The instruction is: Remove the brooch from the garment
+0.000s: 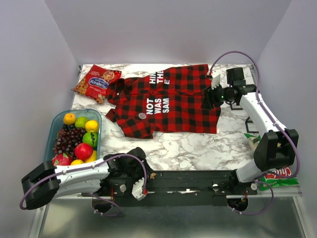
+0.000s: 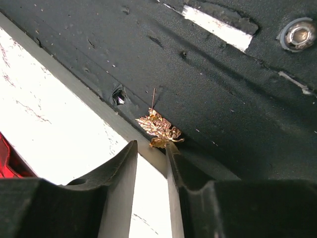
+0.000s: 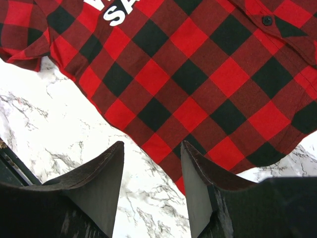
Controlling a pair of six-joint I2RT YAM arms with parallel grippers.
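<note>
**Silver brooch on the checked shirt, both grippers away from it**

The brooch (image 1: 142, 115), a small silvery disc, sits on the shirt (image 1: 183, 106), just beside the white "NOT WAS SAM" letters on the left arm's side. The shirt lies spread flat on the marble table (image 1: 198, 146).

The right gripper (image 1: 212, 94) hangs at the shirt's far right edge, well apart from the brooch. Its wrist view shows the jaws wide apart and holding nothing, above the hem where the cloth meets the marble.

The left gripper (image 2: 151, 148) is low at the near edge of the table, by the black base rail (image 2: 223, 89). Its jaws are parted by a narrow gap with nothing between them. A small gold leaf (image 2: 159, 128) lies on the rail right at the fingertips; I cannot tell whether it touches them.

A red snack packet (image 1: 97, 80) lies near the shirt's far left corner. A blue tub of fruit (image 1: 55, 128) stands on the left.
</note>
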